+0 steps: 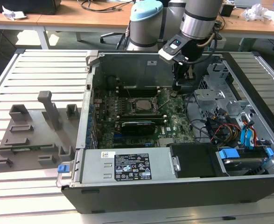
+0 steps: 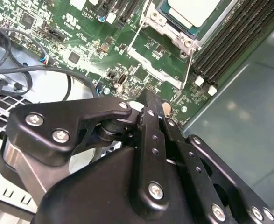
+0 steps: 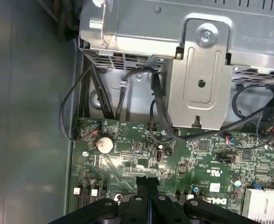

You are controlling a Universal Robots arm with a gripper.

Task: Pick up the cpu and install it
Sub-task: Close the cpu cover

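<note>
Cpu [image 2: 191,9] is seen seated in the socket frame [image 2: 174,36]; hand [image 2: 151,100] is held closed and empty nearby, over the motherboard [image 2: 80,42].

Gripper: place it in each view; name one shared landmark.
Exterior view: gripper over the motherboard's far corner, on that view's right.
Second wrist view: gripper near the motherboard's edge, cpu beyond.
First wrist view: gripper over the motherboard, coin cell beyond.
Shared landmark: the green motherboard.

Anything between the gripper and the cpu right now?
Yes: the socket's open metal frame lies between the shut gripper and the cpu, which is seated just beyond it.
</note>
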